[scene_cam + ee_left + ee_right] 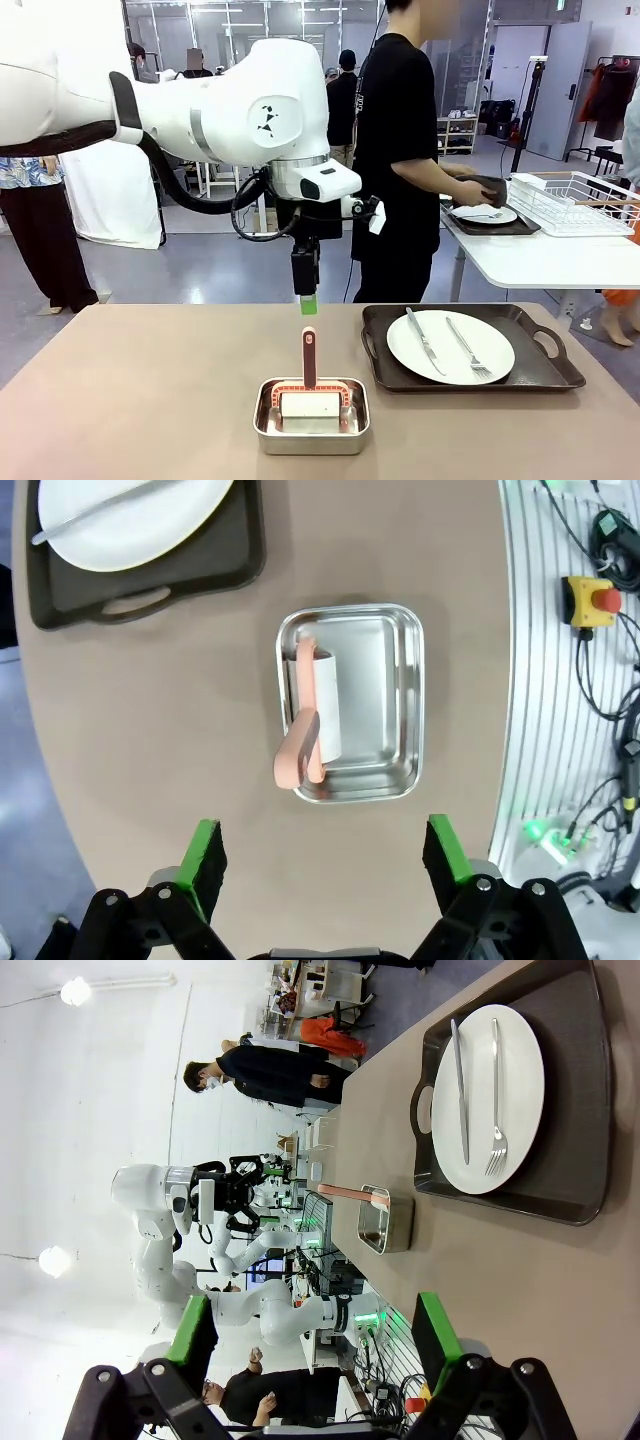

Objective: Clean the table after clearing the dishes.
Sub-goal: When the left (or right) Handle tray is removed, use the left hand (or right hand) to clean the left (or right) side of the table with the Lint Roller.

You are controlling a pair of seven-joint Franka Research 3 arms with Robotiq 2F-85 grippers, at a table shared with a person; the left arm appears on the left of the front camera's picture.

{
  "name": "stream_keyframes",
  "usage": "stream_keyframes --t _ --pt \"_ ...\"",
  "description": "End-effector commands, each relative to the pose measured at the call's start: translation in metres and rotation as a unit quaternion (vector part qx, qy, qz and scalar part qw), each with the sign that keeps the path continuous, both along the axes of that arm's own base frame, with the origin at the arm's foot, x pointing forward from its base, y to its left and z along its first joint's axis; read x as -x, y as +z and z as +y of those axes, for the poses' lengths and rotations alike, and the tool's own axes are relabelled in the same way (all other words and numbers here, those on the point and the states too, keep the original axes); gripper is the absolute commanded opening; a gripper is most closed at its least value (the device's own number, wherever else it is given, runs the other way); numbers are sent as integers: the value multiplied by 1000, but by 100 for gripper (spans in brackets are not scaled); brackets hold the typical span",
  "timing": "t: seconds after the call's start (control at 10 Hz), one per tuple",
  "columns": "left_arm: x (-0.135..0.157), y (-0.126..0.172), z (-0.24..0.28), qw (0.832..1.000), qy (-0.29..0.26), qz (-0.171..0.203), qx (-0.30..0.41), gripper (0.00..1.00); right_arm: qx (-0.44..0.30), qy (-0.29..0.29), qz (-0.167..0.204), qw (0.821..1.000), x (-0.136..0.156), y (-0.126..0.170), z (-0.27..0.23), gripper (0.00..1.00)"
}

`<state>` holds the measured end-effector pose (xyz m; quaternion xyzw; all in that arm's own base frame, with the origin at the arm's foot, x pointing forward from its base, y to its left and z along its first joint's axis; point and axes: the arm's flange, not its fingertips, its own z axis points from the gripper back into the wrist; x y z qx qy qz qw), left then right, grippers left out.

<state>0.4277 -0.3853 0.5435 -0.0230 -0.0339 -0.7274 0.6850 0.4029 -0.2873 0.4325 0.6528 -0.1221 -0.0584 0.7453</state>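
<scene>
One plate is lying with its knife and fork on a dark tray at the lower right of the front view, on the taupe desk. A second plate on a second tray is sitting on the white-topped desk at the right edge, beside a wire rack. A person's hands are holding a dark object above it (so the clearing is looking about half done).

At the lower middle, a steel pan is holding the pink-handled roller, whose handle is rising out of it. The left end effector is hanging just above that handle, pointing straight down, its green pads standing wide apart and gripping nothing. The right end effector is likewise spread wide and empty in its own wrist view, facing along the desk toward the dark tray.

Judging from this, the step in hand is looking like a pickup of the roller by the left arm. A good grasp is depending on centring. In the left wrist view the handle's end is showing slightly left of the midline between the pads, so a small sideways correction is looking wise before any descent. Closing on the handle's upper part, clear of the pan's rim, and lifting straight up is likely helping to keep the pan from tipping or dragging. Rolling is best starting on the bare left half of the desk while the dark tray is occupying the right.
</scene>
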Motion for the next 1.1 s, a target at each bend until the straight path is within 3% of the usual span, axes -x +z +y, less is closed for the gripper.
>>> stream_keyframes --t 0.0,0.5,1.0 --pt "-1 2 -5 1000 12 8 -28 100 0 0 -3 1000 2 4 0 100" --pt "-11 -26 -11 999 20 -1 -40 100 0 0 -3 1000 2 4 0 100" --pt "-10 -65 -12 998 21 14 -49 100 0 0 -3 1000 2 4 0 100"
